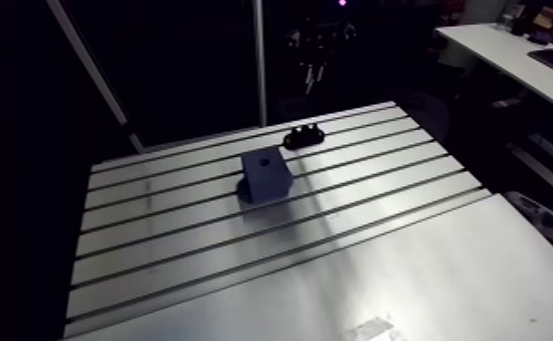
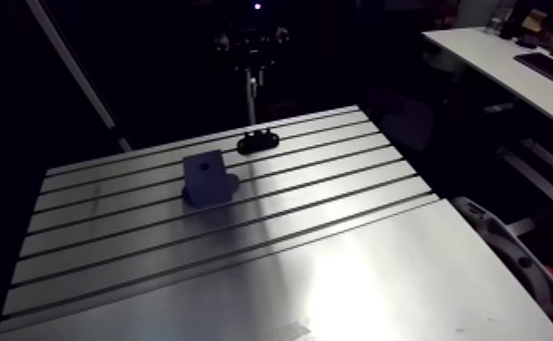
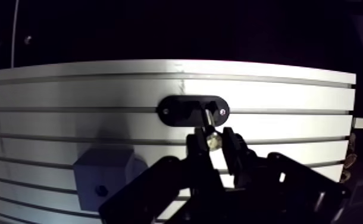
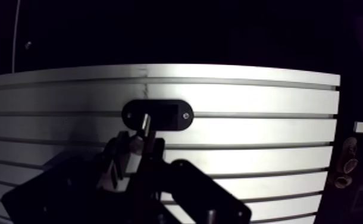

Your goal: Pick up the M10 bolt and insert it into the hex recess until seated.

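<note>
- My gripper (image 3: 213, 143) was shut tight on the M10 bolt (image 3: 210, 128) — it sat between my jaws, over the black holder (image 3: 181, 111).
- The grey block (image 3: 103, 170) with the hex recess (image 3: 101, 190) stood beside me.
- If the bolt tipped in my grip, it could jam there.

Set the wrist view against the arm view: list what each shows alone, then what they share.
Wrist view only: a close-up of the bolt, pinched in the claw, close to the black oval plate. Arm view only: the full width of the table and its smooth, unslotted near part. Shared: the bolt, the blue-grey block, the plate and the slotted tabletop.
</note>
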`<state>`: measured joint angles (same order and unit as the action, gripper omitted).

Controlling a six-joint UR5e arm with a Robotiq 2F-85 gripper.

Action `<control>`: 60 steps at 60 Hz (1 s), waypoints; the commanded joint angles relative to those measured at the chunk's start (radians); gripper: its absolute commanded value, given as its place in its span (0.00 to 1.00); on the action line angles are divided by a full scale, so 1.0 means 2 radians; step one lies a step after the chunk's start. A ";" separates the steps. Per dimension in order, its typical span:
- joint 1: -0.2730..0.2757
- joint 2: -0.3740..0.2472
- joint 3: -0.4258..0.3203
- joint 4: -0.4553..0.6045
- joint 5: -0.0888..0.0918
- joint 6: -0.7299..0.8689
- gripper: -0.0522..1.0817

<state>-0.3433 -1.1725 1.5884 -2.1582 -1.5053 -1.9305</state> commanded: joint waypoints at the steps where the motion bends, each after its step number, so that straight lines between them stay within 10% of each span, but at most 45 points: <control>1: 0.011 -0.022 -0.010 0.049 0.000 -0.023 0.88; 31: 0.023 -0.071 -0.044 0.215 -0.012 -0.202 0.89; 51: 0.075 -0.068 -0.046 0.251 -0.069 -0.229 0.90; 60: 0.082 -0.065 -0.043 0.256 -0.077 -0.235 0.97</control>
<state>-0.2119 -1.3096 1.4983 -1.6649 -1.6218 -2.3830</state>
